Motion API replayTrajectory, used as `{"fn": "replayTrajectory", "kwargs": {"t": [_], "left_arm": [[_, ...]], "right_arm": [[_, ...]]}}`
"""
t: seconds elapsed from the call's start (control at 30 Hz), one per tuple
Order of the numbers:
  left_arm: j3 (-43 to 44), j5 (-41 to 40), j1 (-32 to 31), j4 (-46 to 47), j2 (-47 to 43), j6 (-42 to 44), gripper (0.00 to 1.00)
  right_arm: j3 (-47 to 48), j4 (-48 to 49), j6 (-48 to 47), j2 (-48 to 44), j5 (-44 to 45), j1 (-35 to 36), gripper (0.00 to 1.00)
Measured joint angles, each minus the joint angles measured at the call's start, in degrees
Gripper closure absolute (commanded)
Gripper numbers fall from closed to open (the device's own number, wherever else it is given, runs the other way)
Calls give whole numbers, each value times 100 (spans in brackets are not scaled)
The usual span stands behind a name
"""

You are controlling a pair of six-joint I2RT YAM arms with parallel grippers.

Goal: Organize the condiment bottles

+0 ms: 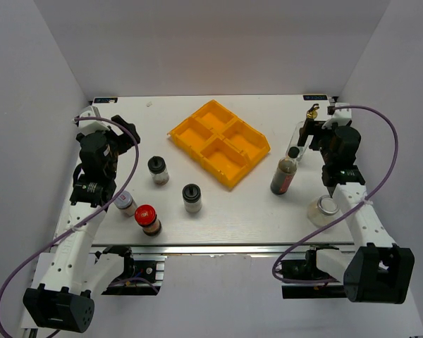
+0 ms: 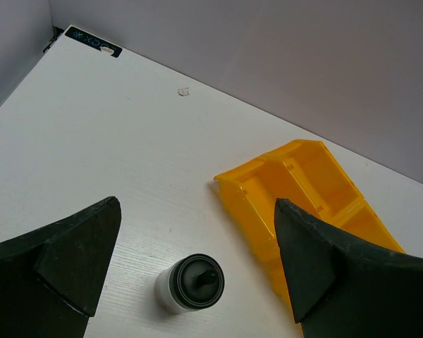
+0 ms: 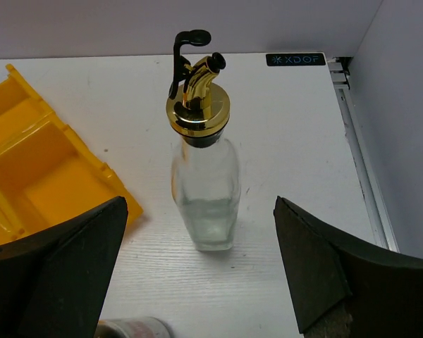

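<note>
Both grippers hang open and empty above the table. My left gripper [image 1: 129, 132] [image 2: 196, 211] is over the left side, with a short black-lidded jar [image 2: 190, 283] [image 1: 157, 170] on the table below, between its fingers. Another black-lidded jar [image 1: 192, 197], a red-lidded jar [image 1: 147, 218] and a jar [image 1: 126, 203] half hidden by the left arm stand nearby. My right gripper [image 1: 317, 141] [image 3: 201, 204] faces the tall clear gold-spouted bottle [image 3: 203, 183] [image 1: 296, 149], apart from it. A dark-brown bottle [image 1: 284, 174] and a silver-lidded jar [image 1: 325, 209] stand to the right.
A yellow four-compartment tray [image 1: 241, 174] [image 2: 248, 204] [image 3: 113, 184] lies slantwise at the middle back with nothing in it. White walls close in the left, back and right sides. A bit of the dark-brown bottle shows at the bottom of the right wrist view.
</note>
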Motion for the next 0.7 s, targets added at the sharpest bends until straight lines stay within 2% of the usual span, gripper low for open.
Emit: {"fn": "replayTrajectory", "kwargs": {"t": [0.27, 0.53, 0.63, 0.7], "left_arm": [[-17, -28, 0, 20, 13, 61, 2], [-20, -26, 0, 66, 92, 63, 2], [-20, -28, 0, 66, 111, 63, 2], [-26, -28, 0, 79, 111, 63, 2]], "right_arm": [[157, 560, -214, 918, -293, 0, 11], [234, 1172, -90, 1355, -544, 0, 12], [354, 1303, -72, 1543, -566, 0, 20], [417, 1357, -68, 1639, -575, 0, 31]]}}
